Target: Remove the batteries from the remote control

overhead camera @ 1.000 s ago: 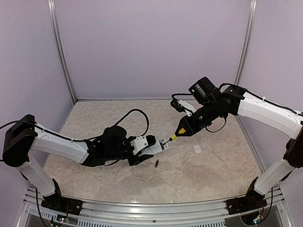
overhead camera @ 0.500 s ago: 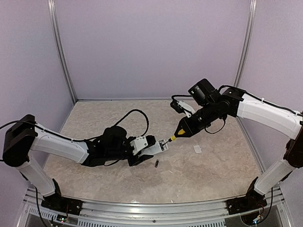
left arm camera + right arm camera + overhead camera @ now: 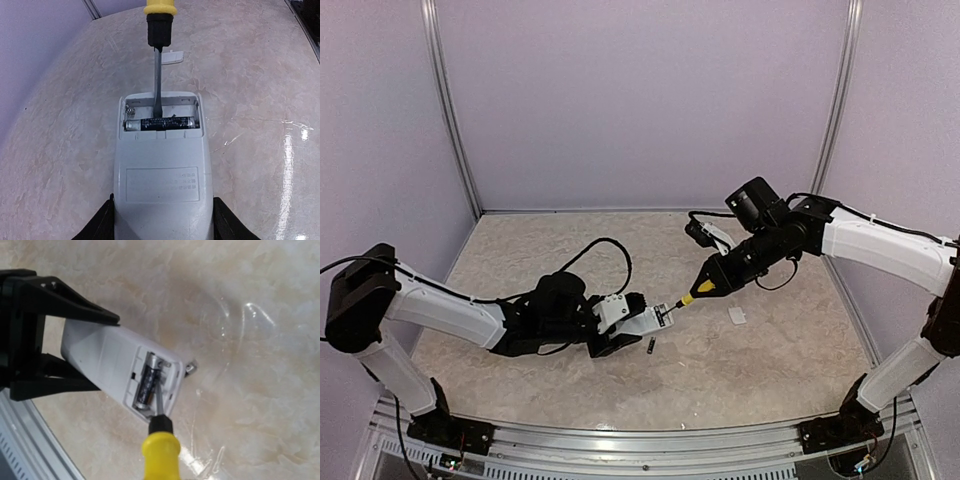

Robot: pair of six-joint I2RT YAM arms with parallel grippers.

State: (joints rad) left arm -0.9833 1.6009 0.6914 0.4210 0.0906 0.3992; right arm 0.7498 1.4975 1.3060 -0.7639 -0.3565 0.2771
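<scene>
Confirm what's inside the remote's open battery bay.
One battery lies crosswise inside the remote control. The screwdriver blade reaches into the vacant slot behind it. Whatever is under the battery is covered.

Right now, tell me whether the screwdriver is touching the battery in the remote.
Touching. Left wrist view: the screwdriver blade ends against the battery in the remote, no gap.

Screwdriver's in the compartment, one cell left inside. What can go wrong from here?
1. The screwdriver tip bears on the last battery. A hard pry may flick it off the table, or the tip may slip onto the spring.
2. The left gripper clamps the remote control only at the end away from the battery, so levering could twist it loose.
</scene>
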